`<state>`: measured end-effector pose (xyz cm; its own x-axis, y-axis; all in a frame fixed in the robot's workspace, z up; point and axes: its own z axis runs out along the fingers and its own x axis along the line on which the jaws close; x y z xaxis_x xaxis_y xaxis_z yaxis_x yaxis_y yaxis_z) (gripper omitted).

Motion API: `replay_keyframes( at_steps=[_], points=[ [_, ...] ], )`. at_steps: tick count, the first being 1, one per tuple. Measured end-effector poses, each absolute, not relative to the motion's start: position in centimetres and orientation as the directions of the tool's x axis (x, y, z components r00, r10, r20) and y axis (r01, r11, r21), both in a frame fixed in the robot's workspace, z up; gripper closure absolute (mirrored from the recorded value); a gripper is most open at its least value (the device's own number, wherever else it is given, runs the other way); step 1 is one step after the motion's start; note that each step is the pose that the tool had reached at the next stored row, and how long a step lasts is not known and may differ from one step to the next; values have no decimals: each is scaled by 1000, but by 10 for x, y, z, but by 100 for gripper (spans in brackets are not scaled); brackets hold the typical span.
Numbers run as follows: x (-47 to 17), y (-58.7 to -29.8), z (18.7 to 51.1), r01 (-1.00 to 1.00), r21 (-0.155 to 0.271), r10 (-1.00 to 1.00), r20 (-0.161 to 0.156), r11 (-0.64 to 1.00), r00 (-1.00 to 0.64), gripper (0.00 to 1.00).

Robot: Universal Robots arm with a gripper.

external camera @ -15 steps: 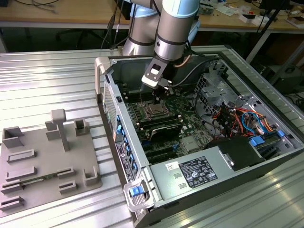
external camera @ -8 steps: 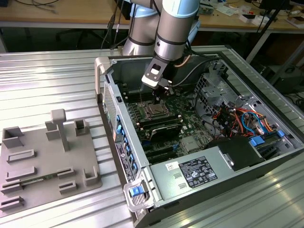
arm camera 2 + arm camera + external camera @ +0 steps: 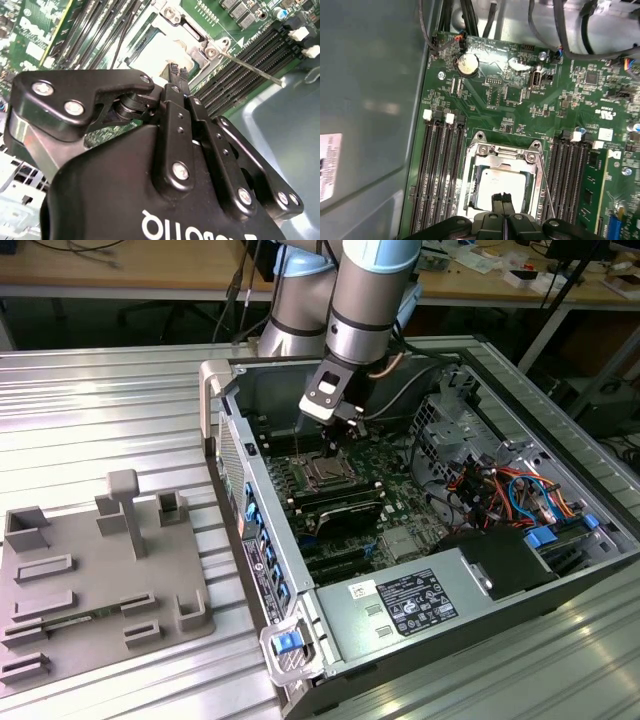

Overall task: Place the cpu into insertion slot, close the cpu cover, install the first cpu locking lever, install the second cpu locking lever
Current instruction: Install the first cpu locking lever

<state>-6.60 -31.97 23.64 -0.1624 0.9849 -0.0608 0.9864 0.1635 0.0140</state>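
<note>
**Closed pincer poised over the seated chip**

The cpu (image 3: 500, 185) lies in the insertion slot (image 3: 470, 197) near the middle of the motherboard (image 3: 520, 100), flanked on two sides by banks of memory slots (image 3: 442, 170). The cpu cover (image 3: 502, 156) appears lowered around it, and the chip's silver top shows through the window. Whether the frame lies fully flat you cannot tell. The gripper (image 3: 502, 199) hangs just above one edge of the chip, its jaws pressed together with nothing between them. In the second wrist view a thin locking lever (image 3: 250, 67) stands free beside the memory slots, apparently unlatched.

Judged risks:
- **Slipping off the lever:** with tips this narrow, your contact on the slim lever would be small. It could slip off sideways and strike the memory slots.
- **Landing on the chip:** descend off-line and the tips land on the chip's top, loading the socket beneath.
- **Skewed cover:** if the cover sits skewed, forcing a lever over it could pinch the chip unevenly.
</note>
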Motion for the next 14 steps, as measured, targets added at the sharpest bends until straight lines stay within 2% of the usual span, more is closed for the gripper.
replay_keyframes(
  at_steps=[4,9,14],
  points=[
    [-66,-320,254,985,20,984,-63,170,-169,89],
    [-66,-320,254,956,20,955,-63,293,-291,89],
    [-66,-320,261,941,20,940,-63,338,-336,89]
  ],
)
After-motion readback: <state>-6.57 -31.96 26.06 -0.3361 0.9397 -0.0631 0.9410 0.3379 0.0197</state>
